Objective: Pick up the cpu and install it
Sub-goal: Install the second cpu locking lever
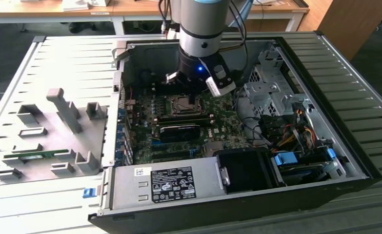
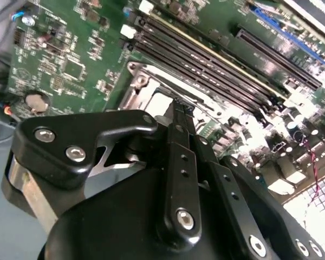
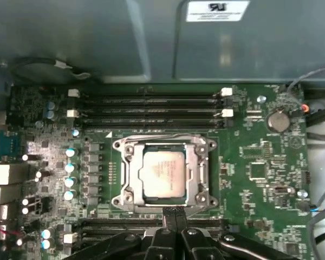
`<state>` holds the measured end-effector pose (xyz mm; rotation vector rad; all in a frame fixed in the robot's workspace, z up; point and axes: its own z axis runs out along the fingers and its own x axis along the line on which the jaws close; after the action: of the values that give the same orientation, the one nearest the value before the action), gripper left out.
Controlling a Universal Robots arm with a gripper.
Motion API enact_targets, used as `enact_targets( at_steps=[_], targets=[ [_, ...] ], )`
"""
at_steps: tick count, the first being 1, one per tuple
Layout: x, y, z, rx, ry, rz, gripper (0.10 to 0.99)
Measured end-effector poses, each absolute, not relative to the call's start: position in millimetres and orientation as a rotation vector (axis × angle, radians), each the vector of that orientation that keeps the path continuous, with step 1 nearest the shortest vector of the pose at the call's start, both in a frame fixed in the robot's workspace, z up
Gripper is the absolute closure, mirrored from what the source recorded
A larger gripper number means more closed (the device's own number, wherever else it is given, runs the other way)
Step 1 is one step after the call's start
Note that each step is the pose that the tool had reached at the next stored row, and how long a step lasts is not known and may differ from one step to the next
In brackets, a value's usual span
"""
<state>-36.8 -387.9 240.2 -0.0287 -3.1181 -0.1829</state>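
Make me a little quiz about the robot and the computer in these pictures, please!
1. True or false: the cpu lies inside the socket on the green motherboard.
2. Pick one. The fingers of the gripper are: A, wide open; B, shut together with nothing between them; C, holding a screwdriver.
3. Fill the gap: in the exterior view, the long green memory stick lies in the grey tray, outside the computer case, on the exterior view's ____.

Key: 1 true; 2 B; 3 left.
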Motion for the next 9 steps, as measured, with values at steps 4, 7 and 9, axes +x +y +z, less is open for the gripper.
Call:
enact_targets(
  at_steps=[4, 7, 9],
  targets=[
    [-44, -390, 238, -0.029, -3.118, -0.183, 0.98],
    [-47, -395, 238, -0.028, -3.118, -0.185, 0.98],
    [-51, -397, 238, -0.029, -3.117, -0.187, 0.98]
  ],
)
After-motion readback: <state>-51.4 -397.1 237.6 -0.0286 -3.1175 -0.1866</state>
